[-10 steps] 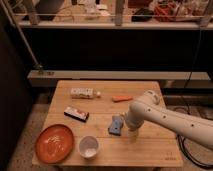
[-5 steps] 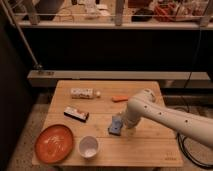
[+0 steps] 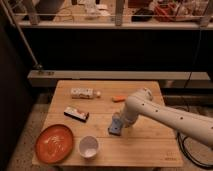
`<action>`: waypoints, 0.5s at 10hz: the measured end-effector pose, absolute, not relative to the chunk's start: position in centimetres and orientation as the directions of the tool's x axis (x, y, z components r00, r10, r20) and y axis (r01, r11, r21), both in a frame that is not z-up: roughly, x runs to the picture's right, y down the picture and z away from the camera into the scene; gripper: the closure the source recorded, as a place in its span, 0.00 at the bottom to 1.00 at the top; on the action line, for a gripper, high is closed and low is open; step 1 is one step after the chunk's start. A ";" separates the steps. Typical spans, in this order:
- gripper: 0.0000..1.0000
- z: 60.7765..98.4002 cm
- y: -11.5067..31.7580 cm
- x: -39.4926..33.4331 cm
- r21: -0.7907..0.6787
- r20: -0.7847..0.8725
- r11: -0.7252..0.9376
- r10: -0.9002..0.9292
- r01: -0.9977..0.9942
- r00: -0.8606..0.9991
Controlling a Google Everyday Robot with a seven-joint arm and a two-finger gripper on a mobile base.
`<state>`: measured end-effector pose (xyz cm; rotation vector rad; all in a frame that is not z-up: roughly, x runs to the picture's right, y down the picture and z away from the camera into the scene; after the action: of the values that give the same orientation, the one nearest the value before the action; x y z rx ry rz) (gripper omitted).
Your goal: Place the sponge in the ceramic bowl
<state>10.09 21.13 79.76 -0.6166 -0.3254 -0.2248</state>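
Tabletop of pale wood planks [image 3: 145,150], seen from above and in front, carrying all the objects. White, smooth-shelled robot arm [image 3: 165,115] enters from the right edge and bends down over the middle of the table. Wide, shallow, glossy orange-red ceramic bowl [image 3: 54,145] sits at the near left corner, with nothing inside it. Clear bottle with a pale label [image 3: 81,93] lies on its side near the far edge, left of centre. Dark and white rectangular packet [image 3: 76,113] lies flat between the bottle and the ceramic bowl. Small white cup [image 3: 88,146] stands upright just to the right of the ceramic bowl, near the front edge. Two-finger gripper [image 3: 116,121] hangs at the arm's tip above the table centre, its fingers closed on the upper end of the small blue rectangular sponge [image 3: 114,129], which tilts on edge, well apart from the ceramic bowl and to the right of the cup. Short orange piece [image 3: 118,98] lies beyond the gripper, near the far edge.
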 end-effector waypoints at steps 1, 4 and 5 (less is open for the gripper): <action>0.20 80.0 21.3 10.1 -0.530 0.366 0.793 -0.106 0.301 0.925; 0.20 80.7 21.6 10.0 -0.536 0.373 0.788 -0.102 0.303 0.922; 0.20 81.0 21.7 9.8 -0.536 0.377 0.786 -0.102 0.307 0.921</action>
<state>9.76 21.66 80.96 -0.6306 -0.3405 -0.2247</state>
